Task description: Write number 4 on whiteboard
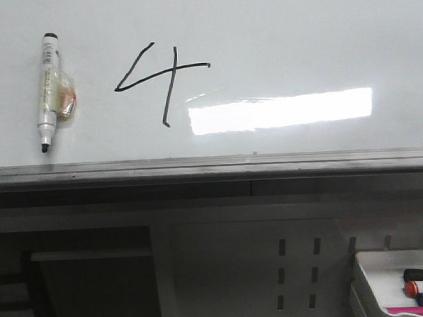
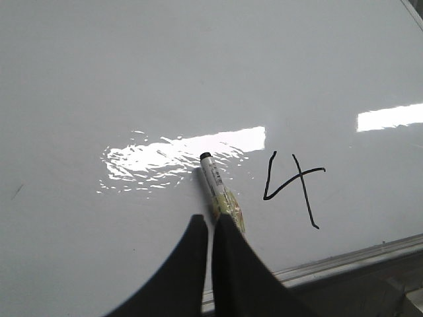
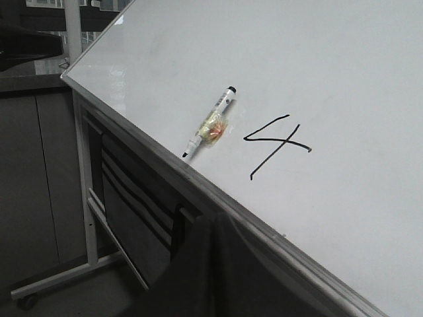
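A finished number 4 on the whiteboard | marker lies beside it | left gripper and right gripper closed, empty | best kept clear of wet ink

We see the whiteboard as a smooth, glossy white surface that throws back a bright streak of lamp light. Its lower ledge looks like brushed grey metal, dull rather than shiny. The number 4 sits on it as thin matt black ink. The marker has a white plastic barrel wrapped in crinkled clear film. The left fingers look matt black and smooth.
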Controlling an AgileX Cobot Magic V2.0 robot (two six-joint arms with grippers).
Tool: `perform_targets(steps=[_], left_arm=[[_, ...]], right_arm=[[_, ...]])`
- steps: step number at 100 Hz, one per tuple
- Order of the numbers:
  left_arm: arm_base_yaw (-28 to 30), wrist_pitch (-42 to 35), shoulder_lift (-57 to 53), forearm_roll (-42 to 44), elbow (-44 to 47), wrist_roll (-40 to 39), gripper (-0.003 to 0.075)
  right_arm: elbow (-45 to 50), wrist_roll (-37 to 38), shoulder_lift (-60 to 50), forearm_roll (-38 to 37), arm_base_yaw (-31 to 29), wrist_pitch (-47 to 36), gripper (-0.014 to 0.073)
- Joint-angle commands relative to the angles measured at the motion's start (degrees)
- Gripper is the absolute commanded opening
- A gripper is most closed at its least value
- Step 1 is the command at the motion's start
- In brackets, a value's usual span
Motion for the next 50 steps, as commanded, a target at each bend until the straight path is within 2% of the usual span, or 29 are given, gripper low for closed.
perform_targets(steps=[1,50], left_arm=[[0.18,-4.09,0.62,0.37,-1.43,-0.01,-0.0020],[0.18,-3.95,0.62,0.24,1.47,-0.01,-0.0020]], right_arm=[[-1.47,0.00,0.46,-0.96,-0.28,-4.42,-0.0050],[-1.47,0.00,0.46,-0.96,-0.28,-4.42,-0.0050]])
